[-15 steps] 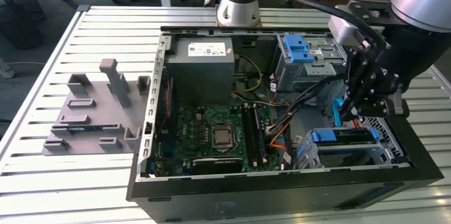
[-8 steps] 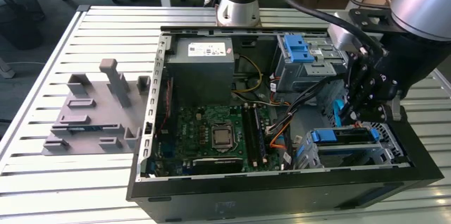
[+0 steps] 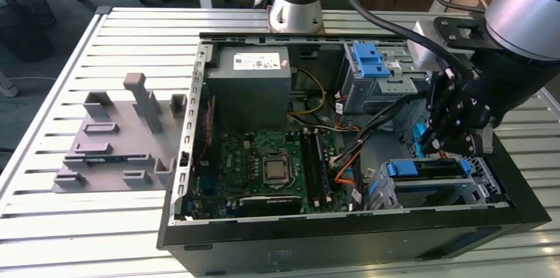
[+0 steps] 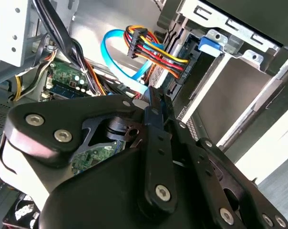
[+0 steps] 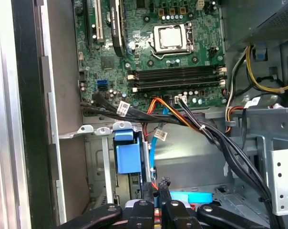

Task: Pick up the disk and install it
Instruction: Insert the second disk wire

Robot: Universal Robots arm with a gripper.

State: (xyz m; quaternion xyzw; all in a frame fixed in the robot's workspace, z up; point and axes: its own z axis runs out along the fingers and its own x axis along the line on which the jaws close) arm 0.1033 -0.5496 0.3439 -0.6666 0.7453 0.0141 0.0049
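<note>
The disk sits in the lower drive cage at the case's front corner on the exterior view's right; its blue bracket end shows and the silver body is mostly hidden. That blue end appears in both wrist views, inside the silver cage. My black gripper hangs inside the case just above and beside that cage. Its fingers are almost shut, most likely with something thin between them. In the second wrist view the gripper ends close to a light-blue data cable and a bundle of coloured power wires.
The open computer case lies on a slatted metal table. Inside are the grey power supply, the green motherboard, an upper cage with a bare blue latch and black cable bundles. A grey fixture lies at the exterior view's left.
</note>
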